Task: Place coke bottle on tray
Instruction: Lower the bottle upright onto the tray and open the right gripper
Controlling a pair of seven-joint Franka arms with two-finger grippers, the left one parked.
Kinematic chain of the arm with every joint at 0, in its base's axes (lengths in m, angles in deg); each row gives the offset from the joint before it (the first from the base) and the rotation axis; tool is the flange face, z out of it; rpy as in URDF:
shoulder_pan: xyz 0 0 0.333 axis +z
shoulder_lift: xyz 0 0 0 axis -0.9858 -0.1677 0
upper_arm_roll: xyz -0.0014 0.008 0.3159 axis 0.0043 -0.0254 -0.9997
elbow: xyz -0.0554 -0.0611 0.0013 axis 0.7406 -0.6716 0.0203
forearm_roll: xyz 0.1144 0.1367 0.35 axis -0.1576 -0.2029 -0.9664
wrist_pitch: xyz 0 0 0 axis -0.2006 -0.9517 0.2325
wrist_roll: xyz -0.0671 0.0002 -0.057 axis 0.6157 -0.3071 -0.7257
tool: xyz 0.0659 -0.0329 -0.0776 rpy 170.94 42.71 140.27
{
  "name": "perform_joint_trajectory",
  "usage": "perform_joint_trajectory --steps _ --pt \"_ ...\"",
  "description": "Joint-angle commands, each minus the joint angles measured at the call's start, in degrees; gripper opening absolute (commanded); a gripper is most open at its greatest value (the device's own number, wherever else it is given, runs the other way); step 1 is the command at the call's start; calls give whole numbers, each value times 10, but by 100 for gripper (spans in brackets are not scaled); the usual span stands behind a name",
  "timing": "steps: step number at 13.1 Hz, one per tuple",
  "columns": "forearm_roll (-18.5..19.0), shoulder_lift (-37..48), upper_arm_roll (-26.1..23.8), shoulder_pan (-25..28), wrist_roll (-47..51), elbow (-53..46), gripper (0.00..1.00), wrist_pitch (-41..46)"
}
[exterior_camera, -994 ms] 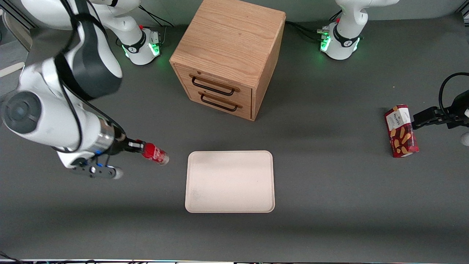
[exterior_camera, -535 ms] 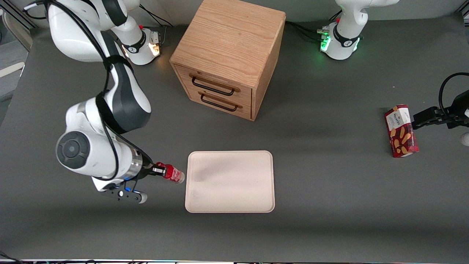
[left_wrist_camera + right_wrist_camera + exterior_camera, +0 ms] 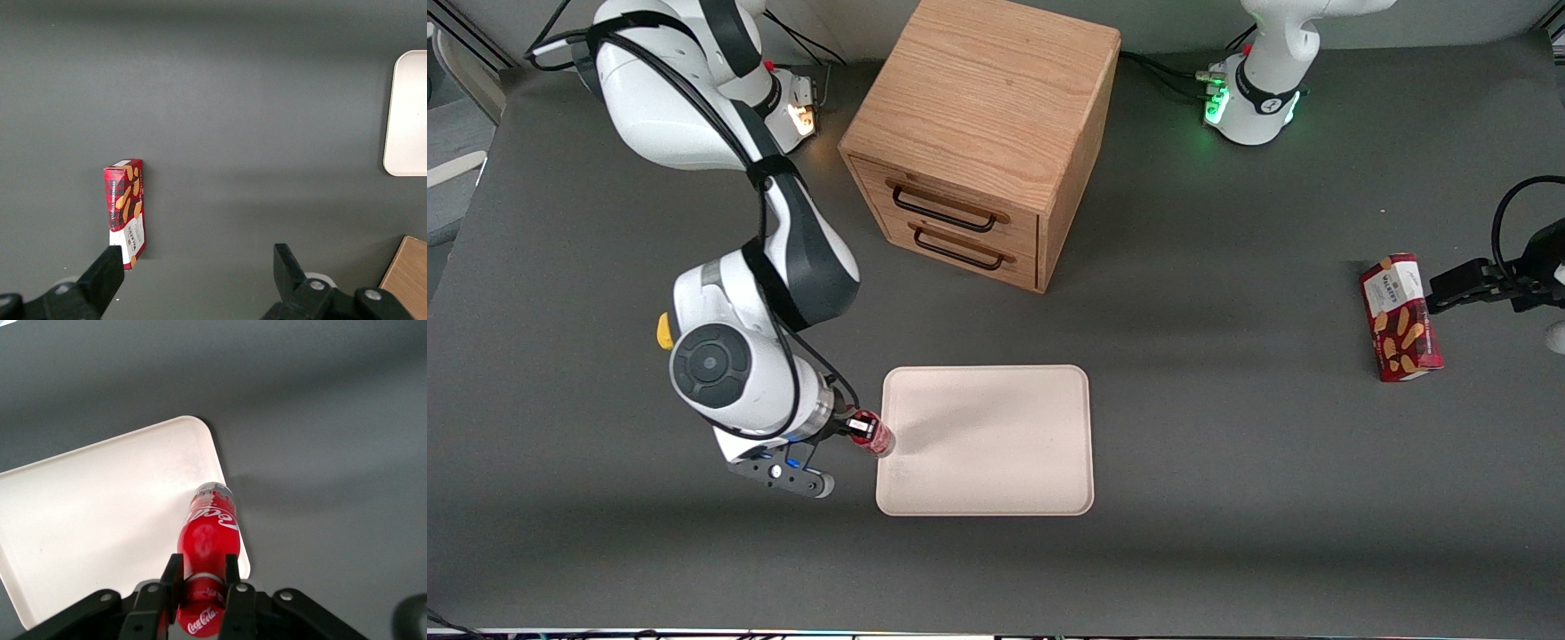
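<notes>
My right gripper (image 3: pixel 862 430) is shut on the neck of the coke bottle (image 3: pixel 876 438), a tiny red bottle with a red cap and white script. It holds the bottle upright over the edge of the tray (image 3: pixel 996 480) that lies toward the working arm's end. The tray is flat, pale cream-pink, with rounded corners. In the right wrist view the gripper (image 3: pixel 201 576) pinches the bottle (image 3: pixel 207 533) just below the cap, and the clear base hangs above the tray's rim (image 3: pixel 100 507). Whether the base touches the tray I cannot tell.
A wooden two-drawer cabinet (image 3: pixel 983 133) stands farther from the front camera than the tray. A red snack box (image 3: pixel 1400 317) lies toward the parked arm's end of the table, also seen in the left wrist view (image 3: pixel 125 210). The table (image 3: pixel 1227 462) is dark grey.
The right arm has carried the bottle sideways toward the tray and lower, from beside the tray to over its edge. The bottle has stayed in the shut gripper.
</notes>
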Motion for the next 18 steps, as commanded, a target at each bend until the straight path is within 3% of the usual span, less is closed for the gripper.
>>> perform_joint_trajectory --steps 1,9,15,16,17,18 --pt "16 -26 1 1 18 -34 0 -18" --pt "14 -51 -18 1 17 -27 0 -81" --pt "8 -55 -28 0 13 -23 0 -79" --pt "8 -54 -28 -1 13 -23 14 -78" --pt "6 -50 -28 -2 16 -23 59 -78" --pt "6 -42 -27 -1 17 -16 98 -77"
